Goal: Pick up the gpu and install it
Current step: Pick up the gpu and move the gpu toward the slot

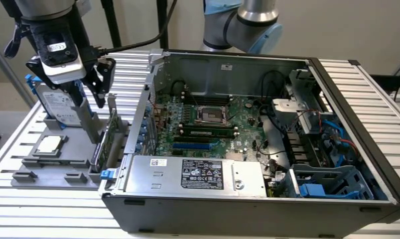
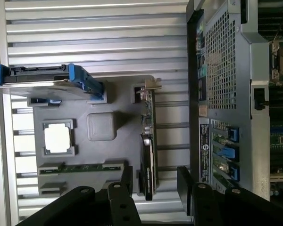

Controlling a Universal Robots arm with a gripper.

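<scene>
Black pincer (image 1: 93, 93) (image 2: 154, 186) is hanging wide open, gripping nothing, its fingers (image 2: 125, 190) lining up on either side of the gpu (image 1: 105, 139) (image 2: 148, 155) close below. Gpu is standing on edge in a slot of the grey tray (image 1: 27, 177), on the side nearest the computer case (image 1: 253, 206). Hard drive (image 1: 57, 107) with blue rails is standing upright in the same tray, and a silver chip (image 1: 49, 144) is lying flat in a pocket. Case is lying open on the slatted table (image 1: 40, 214), just beside the tray, with its green board (image 1: 213, 124) showing.
</scene>
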